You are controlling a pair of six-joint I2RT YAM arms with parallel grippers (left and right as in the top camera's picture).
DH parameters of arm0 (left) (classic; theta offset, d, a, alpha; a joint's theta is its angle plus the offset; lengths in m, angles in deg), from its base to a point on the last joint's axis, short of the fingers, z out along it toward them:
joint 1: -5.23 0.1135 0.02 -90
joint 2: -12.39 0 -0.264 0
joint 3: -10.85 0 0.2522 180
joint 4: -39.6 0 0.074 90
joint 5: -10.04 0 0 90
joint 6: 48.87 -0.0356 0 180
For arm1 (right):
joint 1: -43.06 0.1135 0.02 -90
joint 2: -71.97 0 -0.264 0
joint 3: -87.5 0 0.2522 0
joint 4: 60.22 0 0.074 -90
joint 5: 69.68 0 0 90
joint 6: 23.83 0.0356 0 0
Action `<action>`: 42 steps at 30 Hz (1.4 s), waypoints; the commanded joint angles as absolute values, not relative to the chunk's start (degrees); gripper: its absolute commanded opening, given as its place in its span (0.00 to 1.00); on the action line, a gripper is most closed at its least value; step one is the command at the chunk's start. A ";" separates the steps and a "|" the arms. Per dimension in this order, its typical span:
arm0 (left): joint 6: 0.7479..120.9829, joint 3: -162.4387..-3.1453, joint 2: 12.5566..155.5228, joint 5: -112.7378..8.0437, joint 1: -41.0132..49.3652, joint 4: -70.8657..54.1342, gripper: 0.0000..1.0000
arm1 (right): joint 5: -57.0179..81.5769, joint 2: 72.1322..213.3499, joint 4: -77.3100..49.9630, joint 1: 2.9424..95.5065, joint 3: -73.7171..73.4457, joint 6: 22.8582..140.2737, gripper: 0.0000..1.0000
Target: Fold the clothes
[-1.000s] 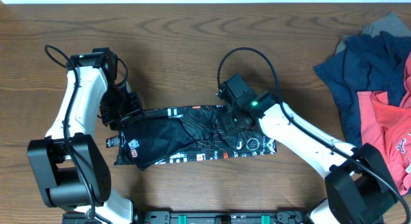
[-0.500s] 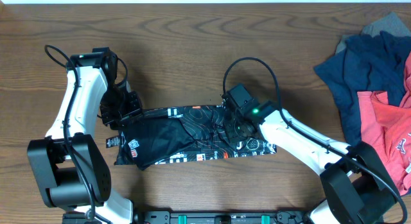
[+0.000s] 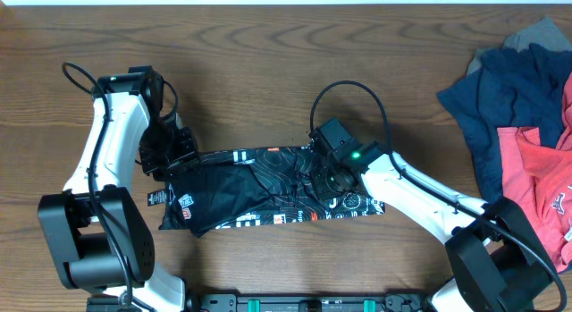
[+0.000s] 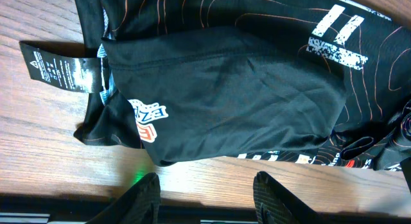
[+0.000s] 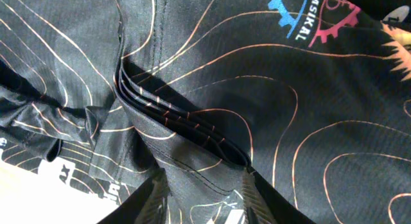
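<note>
Black jersey (image 5: 289, 121) ridges up between fingers (image 5: 153, 197) of the half-open right tool (image 5: 202, 184).

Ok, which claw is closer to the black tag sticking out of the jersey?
Left. The left claw is by the end of the jersey where the tag lies; the right claw is over its far half.

Robotics lab setup: two arms (image 3: 112, 142) at a wooden table (image 3: 268, 44).
</note>
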State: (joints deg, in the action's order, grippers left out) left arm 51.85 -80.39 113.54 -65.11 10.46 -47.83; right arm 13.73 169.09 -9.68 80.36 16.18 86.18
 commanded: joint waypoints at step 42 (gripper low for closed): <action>52.37 -80.26 112.46 -65.00 10.50 -48.22 0.49 | 13.56 169.50 -11.00 80.25 18.34 87.16 0.02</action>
